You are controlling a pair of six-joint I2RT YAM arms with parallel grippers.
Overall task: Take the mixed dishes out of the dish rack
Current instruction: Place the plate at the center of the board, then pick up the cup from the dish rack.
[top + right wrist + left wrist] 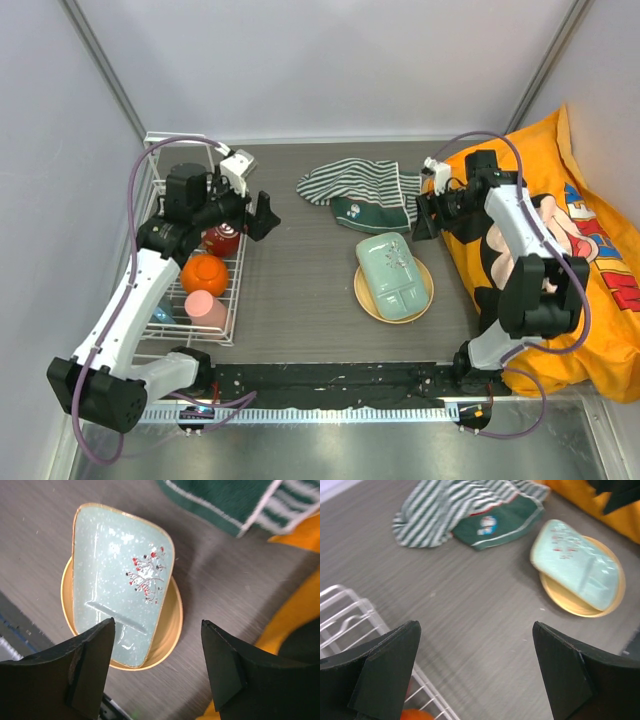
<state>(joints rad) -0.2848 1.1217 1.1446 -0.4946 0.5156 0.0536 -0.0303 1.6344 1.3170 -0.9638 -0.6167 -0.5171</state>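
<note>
The tray [392,275] is laid on the plate [426,297], right of centre. The mug [203,273], cup [205,310] and red bowl [222,240] are kept in the rack [241,285], far left. The left gripper [475,627] and the right gripper [157,622] are spread, empty.

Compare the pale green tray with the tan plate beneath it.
The tray is rectangular; the plate is round. The tray is speckled pale green with a red sprig; the plate is plain tan. The tray rests on top; the plate lies flat on the table. Both are outside the dish rack.
</note>
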